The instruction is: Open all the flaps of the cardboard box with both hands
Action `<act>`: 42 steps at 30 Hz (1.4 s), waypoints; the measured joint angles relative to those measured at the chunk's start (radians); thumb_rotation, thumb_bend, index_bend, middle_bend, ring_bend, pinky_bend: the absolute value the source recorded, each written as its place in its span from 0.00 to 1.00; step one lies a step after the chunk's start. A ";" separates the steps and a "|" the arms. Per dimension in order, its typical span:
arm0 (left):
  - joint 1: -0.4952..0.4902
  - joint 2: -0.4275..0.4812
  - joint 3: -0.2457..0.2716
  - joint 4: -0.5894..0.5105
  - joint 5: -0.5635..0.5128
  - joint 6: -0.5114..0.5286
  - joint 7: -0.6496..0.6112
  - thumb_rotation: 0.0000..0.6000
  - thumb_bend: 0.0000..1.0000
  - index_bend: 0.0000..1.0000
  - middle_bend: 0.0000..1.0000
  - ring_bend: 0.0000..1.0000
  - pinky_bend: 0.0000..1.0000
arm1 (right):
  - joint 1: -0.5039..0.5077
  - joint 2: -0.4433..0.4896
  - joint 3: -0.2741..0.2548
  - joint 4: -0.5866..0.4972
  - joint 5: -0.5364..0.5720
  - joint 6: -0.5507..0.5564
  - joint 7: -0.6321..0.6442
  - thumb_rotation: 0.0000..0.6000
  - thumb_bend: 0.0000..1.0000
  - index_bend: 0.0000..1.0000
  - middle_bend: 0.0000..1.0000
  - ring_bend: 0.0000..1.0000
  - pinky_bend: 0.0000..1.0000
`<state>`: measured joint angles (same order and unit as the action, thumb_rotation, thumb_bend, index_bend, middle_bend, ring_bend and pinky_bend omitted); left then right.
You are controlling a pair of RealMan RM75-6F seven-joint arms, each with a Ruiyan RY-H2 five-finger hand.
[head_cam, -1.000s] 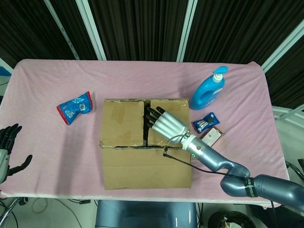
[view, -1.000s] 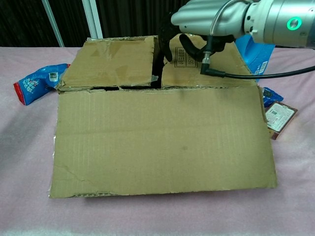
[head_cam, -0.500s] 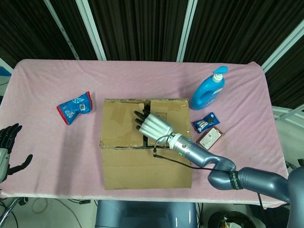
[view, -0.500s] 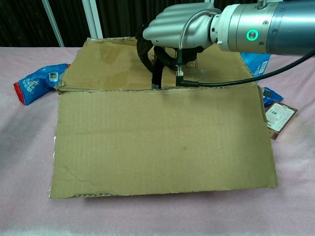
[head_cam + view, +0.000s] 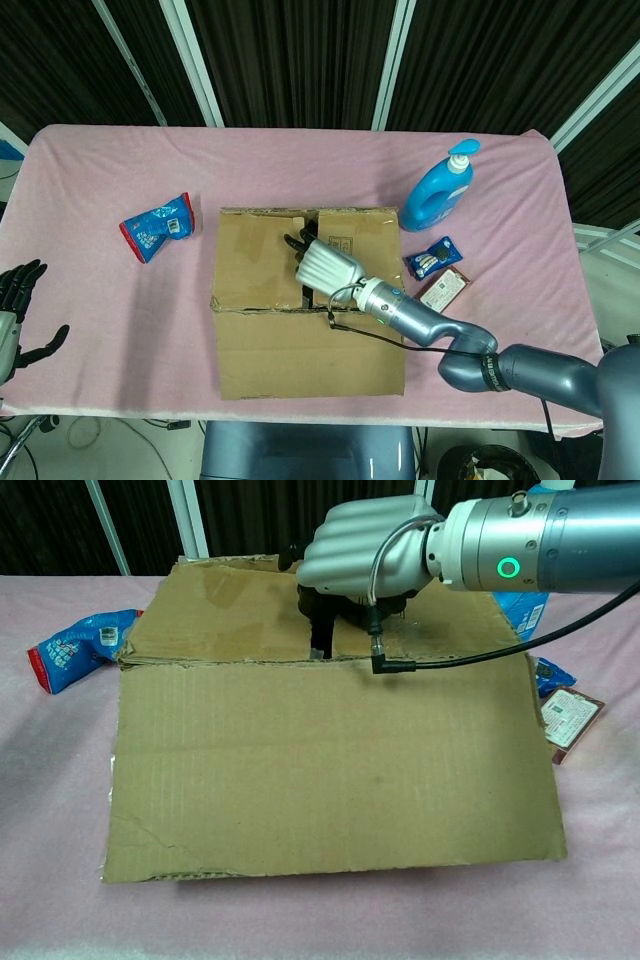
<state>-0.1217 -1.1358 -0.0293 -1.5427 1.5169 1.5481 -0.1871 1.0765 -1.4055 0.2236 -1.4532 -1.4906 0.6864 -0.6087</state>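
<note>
The cardboard box [image 5: 305, 300] sat mid-table with its near flap already folded out and the seam between its two inner flaps running directly under the right hand [image 5: 325, 262]. That hand's fingers curled down into the seam; whether they gripped an edge could not be told. The left hand [image 5: 20, 318] hung open, well off to the side.

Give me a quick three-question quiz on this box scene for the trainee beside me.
1. True or false: the right hand is over the gap between the cardboard box's two top flaps.
2. Which is nearest the blue bottle? A) red-and-blue pouch B) small blue packet C) left hand
3. What colour is the tablecloth?

Key: 1 true; 2 B; 3 pink.
</note>
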 measured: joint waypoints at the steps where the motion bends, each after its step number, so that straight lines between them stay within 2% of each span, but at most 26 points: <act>1: 0.000 0.000 -0.001 0.000 0.000 0.000 0.000 1.00 0.27 0.00 0.03 0.00 0.06 | 0.000 0.004 -0.003 -0.001 -0.001 0.002 -0.008 1.00 1.00 0.63 0.46 0.11 0.21; 16: 0.004 -0.003 -0.006 0.000 0.007 -0.003 0.014 1.00 0.27 0.00 0.03 0.00 0.06 | 0.001 0.116 0.006 -0.114 0.034 0.032 -0.098 1.00 1.00 0.63 0.45 0.11 0.21; 26: 0.006 -0.005 -0.009 0.000 0.012 -0.003 0.020 1.00 0.27 0.00 0.03 0.00 0.06 | -0.013 0.238 0.029 -0.221 0.091 0.056 -0.132 1.00 1.00 0.63 0.44 0.11 0.21; 35: 0.010 -0.006 -0.009 0.001 0.019 0.000 0.028 1.00 0.27 0.00 0.03 0.00 0.06 | -0.026 0.348 0.029 -0.290 0.135 0.057 -0.160 1.00 1.00 0.63 0.43 0.10 0.21; 37: 0.011 -0.007 -0.010 0.001 0.020 0.001 0.031 1.00 0.27 0.00 0.03 0.00 0.06 | -0.030 0.368 0.027 -0.300 0.141 0.058 -0.163 1.00 0.98 0.62 0.40 0.09 0.21; 39: 0.012 -0.007 -0.009 0.001 0.022 0.002 0.033 1.00 0.27 0.00 0.03 0.00 0.06 | -0.035 0.391 0.024 -0.311 0.148 0.061 -0.167 1.00 0.86 0.54 0.33 0.06 0.21; 42: 0.013 -0.008 -0.009 0.002 0.026 0.003 0.040 1.00 0.27 0.00 0.03 0.00 0.06 | -0.043 0.426 0.018 -0.326 0.153 0.071 -0.179 1.00 0.77 0.46 0.25 0.03 0.21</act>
<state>-0.1083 -1.1434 -0.0381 -1.5411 1.5431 1.5509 -0.1469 1.0330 -0.9793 0.2418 -1.7788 -1.3379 0.7571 -0.7876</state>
